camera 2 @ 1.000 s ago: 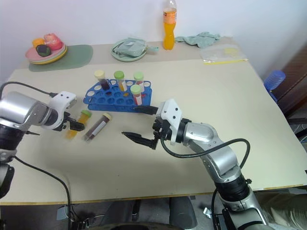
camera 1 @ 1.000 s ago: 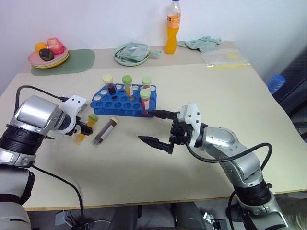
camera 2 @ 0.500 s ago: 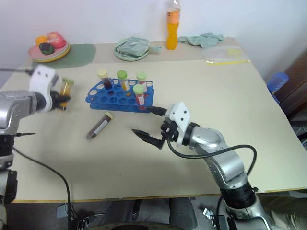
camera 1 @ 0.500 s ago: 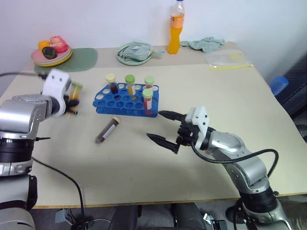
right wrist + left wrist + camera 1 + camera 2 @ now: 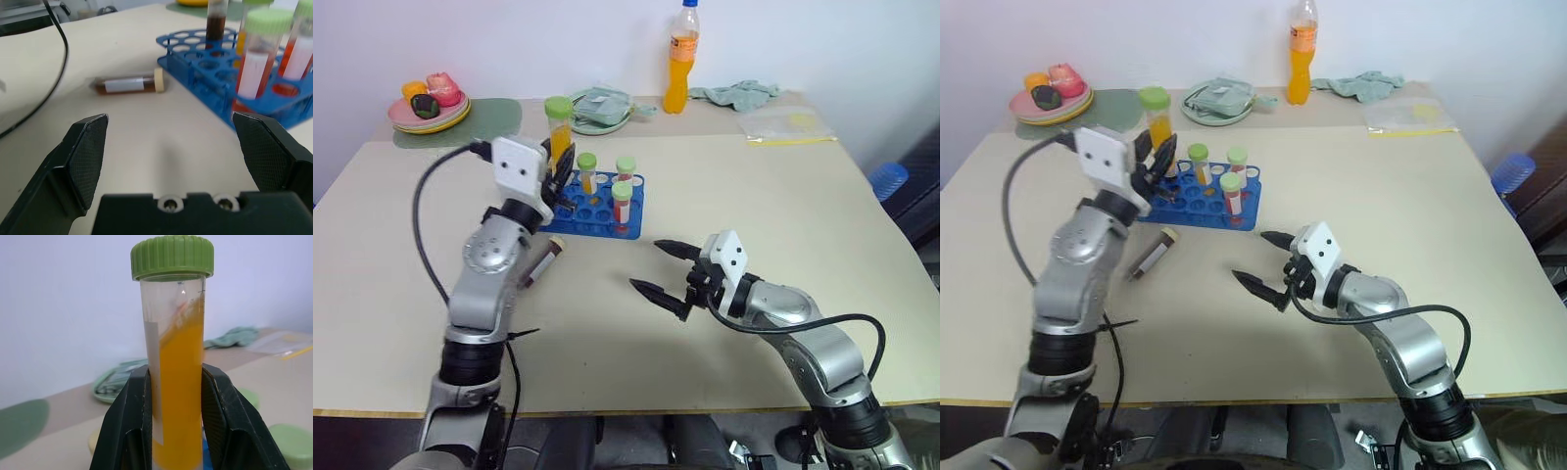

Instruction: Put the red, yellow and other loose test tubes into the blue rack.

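Right gripper [image 5: 659,266], nearest the table's front edge: its two black fingers stand spread wide, holding nothing and touching nothing, hovering over bare tabletop with the tips pointing toward the rack. Open beige surface lies all round it.

Beyond and to its left, a clear plastic test tube with dark brown liquid and a cream cap [image 5: 540,265] lies flat on the beige table [image 5: 783,186], just short of the rack's near edge and apart from it (the right wrist view shows a white label facing up).

Left gripper [image 5: 1157,162]: its black fingers [image 5: 222,411] are clamped on a clear test tube of yellow-orange liquid with a green cap [image 5: 175,362]. The tube stands upright, lifted clear of the table, and is held by its lower half, with the cap well above the fingertips. It hangs over the left end of the rack.

The low bright-blue plastic rack with a grid of round holes [image 5: 597,209] sits mid-table and carries upright tubes: a red-liquid one with green cap and white label [image 5: 622,205] at the near right corner, with further capped tubes in the rows behind; many holes are free.

Far side: a pale green plate [image 5: 604,110], a tall orange drink bottle [image 5: 679,61], a crumpled green cloth [image 5: 736,94], a clear plastic bag [image 5: 789,123] and a plate of fruit [image 5: 430,104], all well apart from the rack.
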Robot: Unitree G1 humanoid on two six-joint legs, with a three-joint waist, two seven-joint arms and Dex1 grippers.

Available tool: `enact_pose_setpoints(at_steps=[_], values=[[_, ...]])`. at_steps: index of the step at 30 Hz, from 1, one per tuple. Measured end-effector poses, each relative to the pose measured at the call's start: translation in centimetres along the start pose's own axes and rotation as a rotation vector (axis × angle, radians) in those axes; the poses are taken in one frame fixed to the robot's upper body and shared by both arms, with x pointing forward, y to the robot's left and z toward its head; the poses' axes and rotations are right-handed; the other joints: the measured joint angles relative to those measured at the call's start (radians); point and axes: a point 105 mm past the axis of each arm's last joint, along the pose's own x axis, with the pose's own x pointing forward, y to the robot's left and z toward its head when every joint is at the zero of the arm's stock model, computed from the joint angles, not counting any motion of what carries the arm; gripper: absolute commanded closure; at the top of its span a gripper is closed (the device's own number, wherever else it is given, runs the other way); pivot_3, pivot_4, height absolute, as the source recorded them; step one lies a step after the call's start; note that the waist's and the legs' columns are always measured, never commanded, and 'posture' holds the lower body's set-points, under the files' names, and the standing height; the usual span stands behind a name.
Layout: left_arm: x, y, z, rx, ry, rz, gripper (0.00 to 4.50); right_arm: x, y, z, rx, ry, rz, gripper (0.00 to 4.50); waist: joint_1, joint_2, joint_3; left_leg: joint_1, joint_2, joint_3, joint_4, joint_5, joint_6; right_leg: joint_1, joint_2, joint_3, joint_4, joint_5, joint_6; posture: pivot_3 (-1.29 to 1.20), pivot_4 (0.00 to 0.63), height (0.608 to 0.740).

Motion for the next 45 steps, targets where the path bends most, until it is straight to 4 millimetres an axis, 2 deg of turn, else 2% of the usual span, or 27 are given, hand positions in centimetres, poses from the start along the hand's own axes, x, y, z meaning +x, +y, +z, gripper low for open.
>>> enact_pose_setpoints(at_steps=[5, 9, 14, 26, 39, 45], values=[[-0.7, -1.4, -4.6, -0.039, 0.094, 0.004, 3.72, 0.2, -0.1, 0.2, 0.001, -0.017, -0.011, 0.0, 0.001, 0.0, 0.0, 0.0, 0.0, -0.001, 0.001, 0.0, 0.0, 0.001, 0.0, -0.001, 0.0, 0.0, 0.0, 0.0, 0.15, 0.74], [-0.7, -2.6, -6.4, -0.09, 0.131, -0.026, 3.72, 0.6, -0.1, 0.3, 0.012, -0.032, -0.021, 0.0, 0.002, 0.0, 0.0, 0.0, 0.0, -0.002, 0.002, 0.0, 0.001, 0.001, 0.0, -0.001, 0.0, 0.0, 0.0, 0.0, 0.15, 0.74], [-0.2, -3.3, -6.5, -0.101, 0.105, -0.04, 3.72, 0.7, -0.1, 0.1, 0.016, -0.03, -0.024, 0.0, -0.002, 0.0, 0.0, 0.0, 0.0, -0.002, 0.002, 0.0, 0.001, 0.001, 0.0, -0.001, 0.0, 0.0, 0.0, 0.0, 0.15, 0.74], [0.9, -2.8, -7.0, -0.047, 0.09, -0.009, 3.72, 1.0, 0.3, 0.1, 0.019, -0.03, -0.018, 0.0, 0.0, 0.0, 0.0, 0.0, 0.0, -0.003, 0.002, 0.0, 0.001, 0.002, 0.0, -0.002, 0.0, 0.0, 0.0, 0.0, 0.15, 0.74], [0.6, -2.7, -7.2, -0.041, 0.089, 0.009, 3.72, 1.0, 0.2, 0.0, 0.018, -0.029, -0.022, 0.0, -0.001, 0.0, 0.0, 0.0, 0.0, -0.004, 0.001, 0.0, 0.001, 0.002, 0.0, -0.002, 0.0, 0.0, 0.0, 0.0, 0.15, 0.74], [0.2, -2.8, -8.1, -0.042, 0.127, 0.015, 3.72, 1.1, 0.2, 0.1, 0.014, -0.03, -0.02, 0.0, -0.001, 0.0, 0.0, 0.0, 0.0, -0.004, 0.001, 0.0, 0.001, 0.002, 0.0, -0.002, 0.0, 0.0, 0.0, 0.0, 0.15, 0.74]])
